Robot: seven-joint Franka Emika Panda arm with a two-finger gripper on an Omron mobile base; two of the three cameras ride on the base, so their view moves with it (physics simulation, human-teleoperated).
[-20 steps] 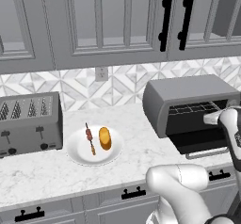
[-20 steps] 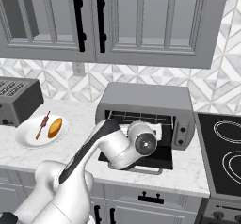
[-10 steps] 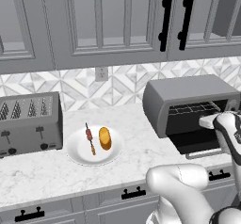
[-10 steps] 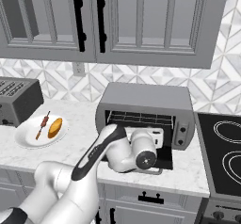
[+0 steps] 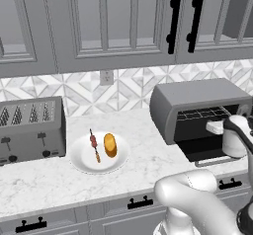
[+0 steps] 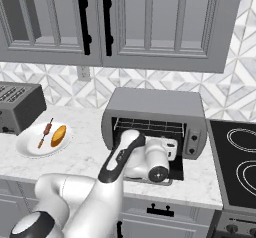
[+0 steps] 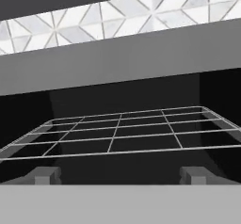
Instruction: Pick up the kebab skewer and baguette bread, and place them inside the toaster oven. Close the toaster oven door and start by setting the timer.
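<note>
Marble counter point(image 5: 44, 179), arm reaching level into toaster oven point(image 6: 155, 107), gripper point(image 7: 120, 175) spread wide, empty.

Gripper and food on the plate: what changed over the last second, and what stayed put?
The gripper, open and empty, drew back and sank a little in front of the toaster oven; its fingertips now face the bare wire rack. Nothing was taken or let go. The skewer and bread still lie on the plate, and the oven door stays open.
</note>
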